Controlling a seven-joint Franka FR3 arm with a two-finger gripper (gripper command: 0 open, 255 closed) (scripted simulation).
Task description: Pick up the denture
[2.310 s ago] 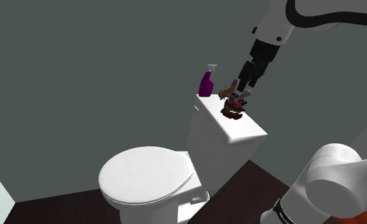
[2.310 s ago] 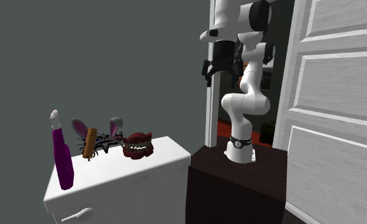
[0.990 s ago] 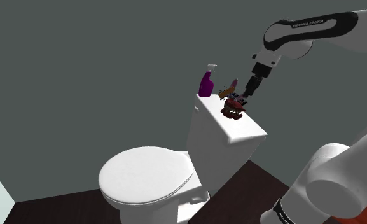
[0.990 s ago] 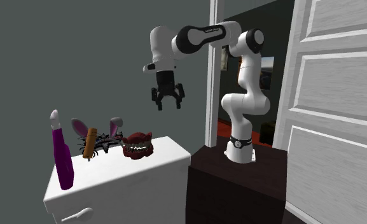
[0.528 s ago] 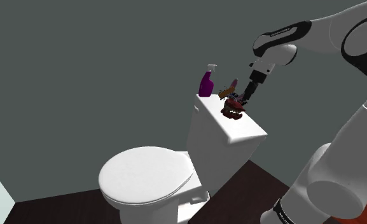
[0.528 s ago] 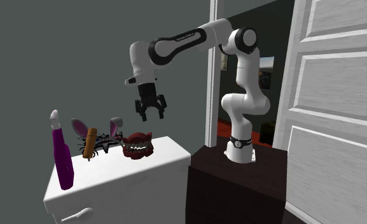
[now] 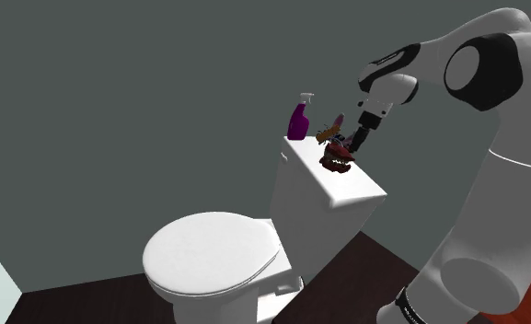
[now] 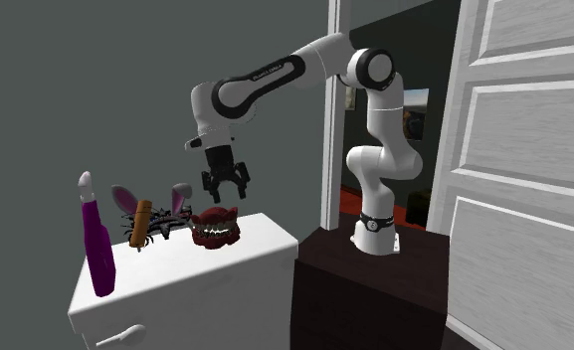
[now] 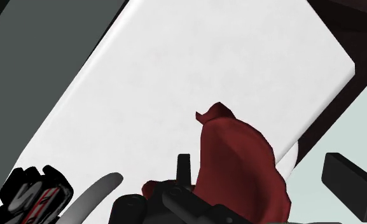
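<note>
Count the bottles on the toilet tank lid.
1. The purple spray bottle stands upright at the end of the tank lid toward the second exterior view's left, beyond the clutter beside the denture. No other seems hidden.

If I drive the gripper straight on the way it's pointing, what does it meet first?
Most likely the dark red denture, which lies just under the open gripper on the white tank lid. The wrist view shows it between the fingers, though whether a fingertip lands on it is unclear.
</note>
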